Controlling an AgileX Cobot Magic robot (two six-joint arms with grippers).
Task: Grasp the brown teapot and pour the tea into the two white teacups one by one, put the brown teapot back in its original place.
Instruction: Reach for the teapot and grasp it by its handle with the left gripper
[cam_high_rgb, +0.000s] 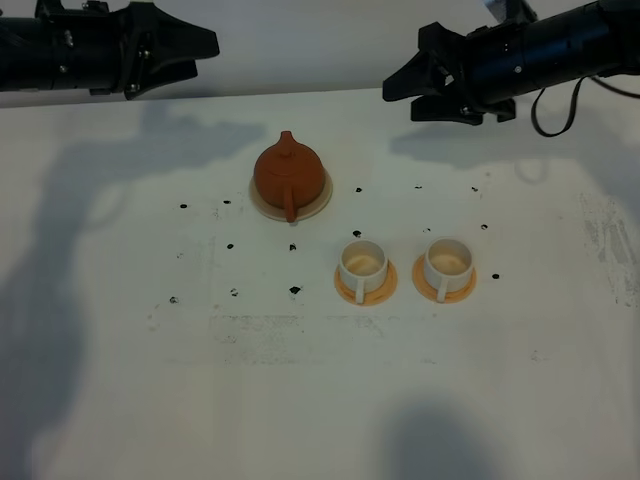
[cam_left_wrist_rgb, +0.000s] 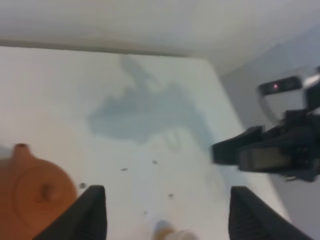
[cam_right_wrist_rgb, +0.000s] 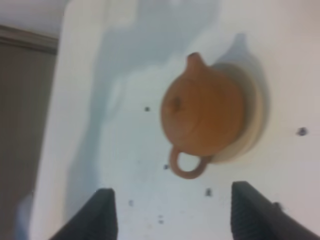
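Observation:
The brown teapot (cam_high_rgb: 288, 170) sits on its cream saucer (cam_high_rgb: 322, 197) at the table's middle back, handle toward the front. The two white teacups (cam_high_rgb: 362, 262) (cam_high_rgb: 448, 259) stand empty on orange saucers (cam_high_rgb: 364, 294) to its front right. My left gripper (cam_high_rgb: 197, 46) hovers open at the back left, well apart from the teapot. My right gripper (cam_high_rgb: 398, 88) hovers open at the back right. The left wrist view shows the teapot (cam_left_wrist_rgb: 30, 192) beside an open gripper (cam_left_wrist_rgb: 167, 217). The right wrist view shows the teapot (cam_right_wrist_rgb: 202, 115) ahead of the open gripper (cam_right_wrist_rgb: 172, 217).
Small black marks (cam_high_rgb: 294, 290) dot the white table (cam_high_rgb: 300, 400) around the teapot and cups. The table's back edge (cam_high_rgb: 300, 92) runs just behind the teapot. My right arm (cam_left_wrist_rgb: 270, 152) shows in the left wrist view.

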